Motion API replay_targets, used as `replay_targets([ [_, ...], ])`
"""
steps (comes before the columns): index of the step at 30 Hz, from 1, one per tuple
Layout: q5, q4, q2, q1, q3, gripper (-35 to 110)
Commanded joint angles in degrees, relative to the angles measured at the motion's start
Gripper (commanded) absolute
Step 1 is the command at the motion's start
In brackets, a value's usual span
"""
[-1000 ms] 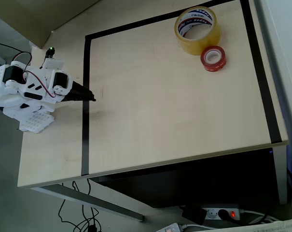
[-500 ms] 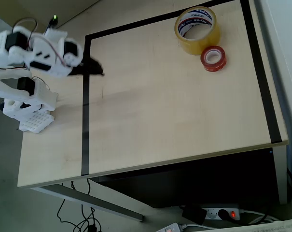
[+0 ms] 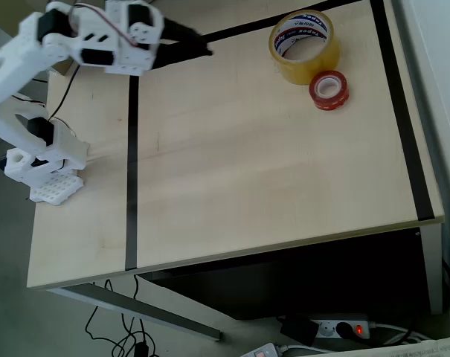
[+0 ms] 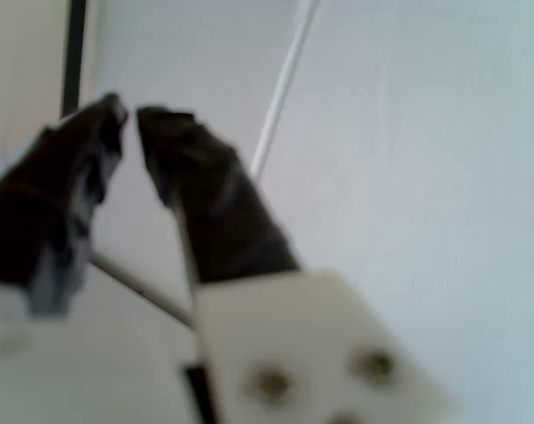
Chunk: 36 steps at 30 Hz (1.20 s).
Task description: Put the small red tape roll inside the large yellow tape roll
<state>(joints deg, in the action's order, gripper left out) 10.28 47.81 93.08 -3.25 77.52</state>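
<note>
The large yellow tape roll (image 3: 311, 70) stands near the table's far edge in the overhead view, its white core printed blue and red. The small red tape roll (image 3: 342, 95) lies flat just in front of it to the right, touching or nearly touching it. My gripper (image 3: 206, 50) hangs raised over the far left of the table, pointing right, well to the left of both rolls. The wrist view has my gripper (image 4: 130, 110) with its black fingers (image 4: 209, 203) almost together and nothing between them.
The light wooden table (image 3: 269, 171) carries a black tape border (image 3: 131, 149) marking a rectangle. The arm's white base (image 3: 42, 167) sits at the left edge. Below the table's front edge, cables and a power strip (image 3: 344, 327) lie on the floor.
The arm has lifted and swung from the table's left edge toward the far side and to the right. The rolls have not moved.
</note>
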Motion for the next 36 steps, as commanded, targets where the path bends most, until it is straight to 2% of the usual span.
replay_targets([
  [1,0.09,-2.29,-6.50,-1.49,-18.98,0],
  [5,-0.44,-0.88,-18.02,-1.67,-36.39,0],
  [10,-2.55,6.06,-39.99,-0.62,-71.28,0],
  [14,-7.56,1.23,-42.54,0.44,-69.61,0],
  [23,-18.98,-0.88,-51.86,2.20,-70.84,0],
  [36,-21.62,-4.48,-63.98,1.32,-73.12,0],
])
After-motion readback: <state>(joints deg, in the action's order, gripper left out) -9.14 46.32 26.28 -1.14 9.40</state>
